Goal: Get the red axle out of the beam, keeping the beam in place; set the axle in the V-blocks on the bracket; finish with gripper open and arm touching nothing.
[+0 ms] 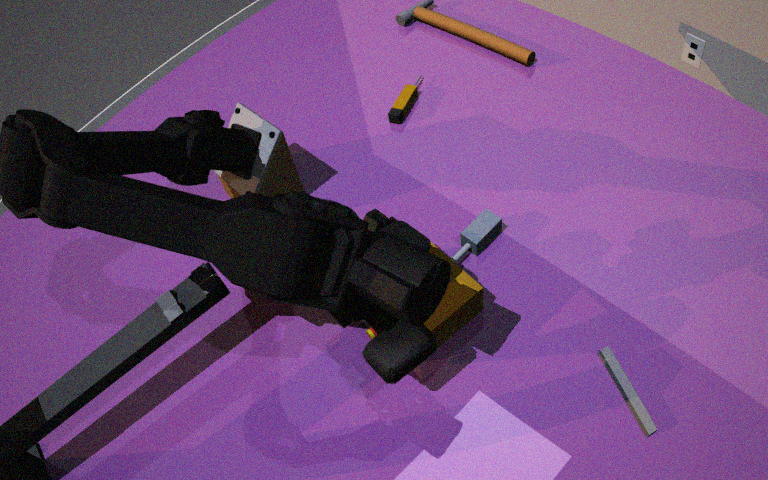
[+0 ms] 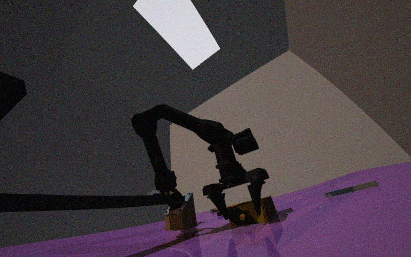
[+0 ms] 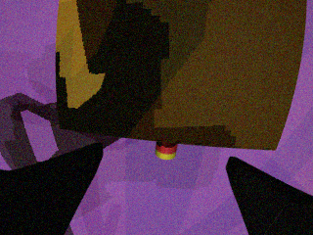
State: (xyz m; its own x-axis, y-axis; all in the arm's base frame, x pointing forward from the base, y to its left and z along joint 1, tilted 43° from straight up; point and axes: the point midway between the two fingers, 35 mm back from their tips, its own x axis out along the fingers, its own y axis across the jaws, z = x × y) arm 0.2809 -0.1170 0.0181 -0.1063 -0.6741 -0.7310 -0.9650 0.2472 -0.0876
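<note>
The yellow-brown beam (image 1: 461,302) (image 2: 268,209) (image 3: 245,73) is a block on the purple surface. The red axle (image 1: 370,332) (image 2: 242,217) (image 3: 166,149) sticks a short way out of its near side, with a yellow tip. My gripper (image 2: 242,216) (image 3: 166,157) is open and empty, low at that side; in the wrist view its fingers stand wide apart, one on each side of the axle end. Contact with the beam cannot be told. The bracket (image 1: 107,356) (image 2: 90,202) is a long dark bar, with grey V-blocks (image 1: 169,306) near its end; they hold no axle.
A grey block (image 1: 481,230) on a thin rod stands at the beam's far side. A grey bar (image 1: 627,390) (image 2: 351,188) lies to the right. A screwdriver (image 1: 403,101) and a hammer (image 1: 475,36) lie at the back. My arm's base block (image 1: 286,169) (image 2: 180,219) stands behind the bracket.
</note>
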